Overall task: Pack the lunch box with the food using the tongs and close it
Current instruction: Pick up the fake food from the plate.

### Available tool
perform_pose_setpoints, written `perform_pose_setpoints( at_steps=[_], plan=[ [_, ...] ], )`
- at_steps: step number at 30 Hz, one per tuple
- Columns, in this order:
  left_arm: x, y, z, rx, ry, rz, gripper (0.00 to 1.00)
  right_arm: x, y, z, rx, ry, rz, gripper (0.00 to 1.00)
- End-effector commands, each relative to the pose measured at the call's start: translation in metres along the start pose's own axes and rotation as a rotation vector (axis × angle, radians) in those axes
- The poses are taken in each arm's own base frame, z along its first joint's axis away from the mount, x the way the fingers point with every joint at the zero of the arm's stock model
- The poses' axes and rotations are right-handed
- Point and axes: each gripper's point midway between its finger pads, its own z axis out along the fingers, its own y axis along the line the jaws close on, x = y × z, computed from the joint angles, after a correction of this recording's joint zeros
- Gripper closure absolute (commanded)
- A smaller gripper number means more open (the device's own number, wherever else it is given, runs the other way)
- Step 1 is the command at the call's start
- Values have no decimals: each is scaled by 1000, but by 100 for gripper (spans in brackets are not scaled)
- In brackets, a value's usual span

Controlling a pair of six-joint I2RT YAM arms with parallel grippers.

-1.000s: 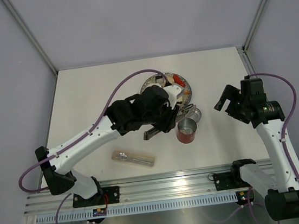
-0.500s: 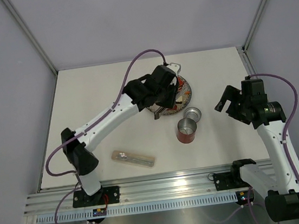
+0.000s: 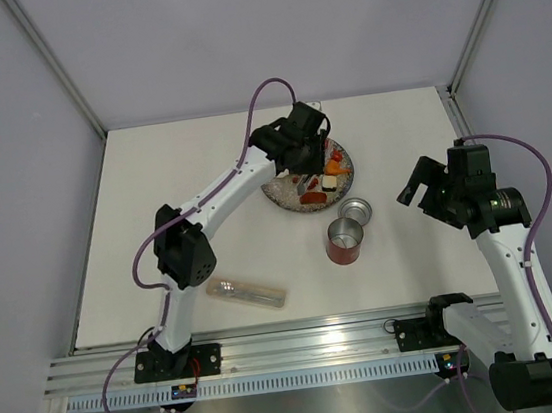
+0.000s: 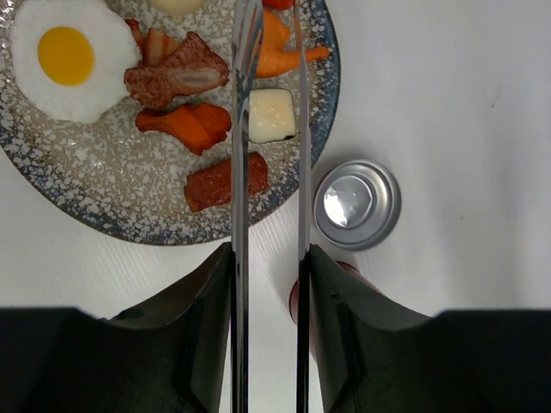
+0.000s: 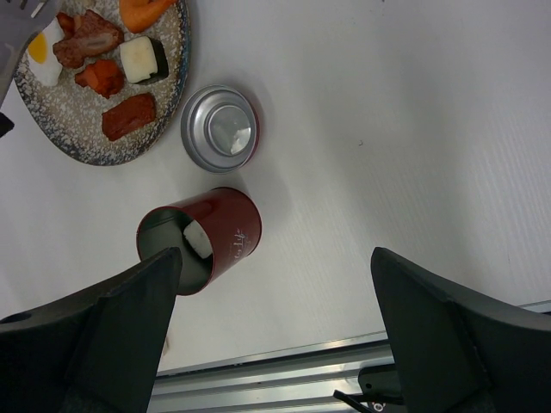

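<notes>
My left gripper (image 4: 269,258) is partly open on the slim silver tongs (image 4: 239,172), one finger against each arm. The arms stand apart and reach out over the speckled plate (image 4: 103,215); their tips run off the top edge. On the plate lie a fried egg (image 4: 65,56), sausages (image 4: 176,76), orange shrimp (image 4: 189,125) and a white sushi block (image 4: 272,114), which shows between the tong arms. The red lunch box (image 5: 202,241) stands upright with a white block (image 5: 198,238) inside. Its lid (image 5: 220,127) lies beside it. My right gripper (image 5: 275,258) hangs open above the table, right of the lunch box.
From above, the plate (image 3: 280,194), lid (image 3: 357,208) and lunch box (image 3: 345,241) sit close together mid-table. A clear sleeve with a silver item (image 3: 246,292) lies near the front edge. An aluminium rail (image 3: 312,338) runs along the near side.
My left arm has swung from above the lunch box back and away to the plate, taking the tongs with it. The right arm has stayed still.
</notes>
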Motion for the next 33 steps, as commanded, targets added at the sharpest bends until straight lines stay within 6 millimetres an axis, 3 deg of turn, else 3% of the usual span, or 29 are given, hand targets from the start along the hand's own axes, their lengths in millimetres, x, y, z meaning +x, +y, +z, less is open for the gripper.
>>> perform_pose_setpoints(
  at_steps=[1,7,15,25,33],
  plan=[
    [-28,-6,7,-2,-89,-29,57,-9,4,-11,-13,-42,-13,0],
    [-31,-4,28,4,-79,-67,57,-10,6,-6,-15,-31,-13,1],
    [-12,3,36,-4,-20,11,56,-5,2,-2,-8,-21,-13,1],
    [2,4,2,-9,-37,172,54,-5,3,0,-13,-18,-8,1],
    [6,-2,0,20,-15,175,51,-4,5,1,-21,-15,-2,1]
  ],
)
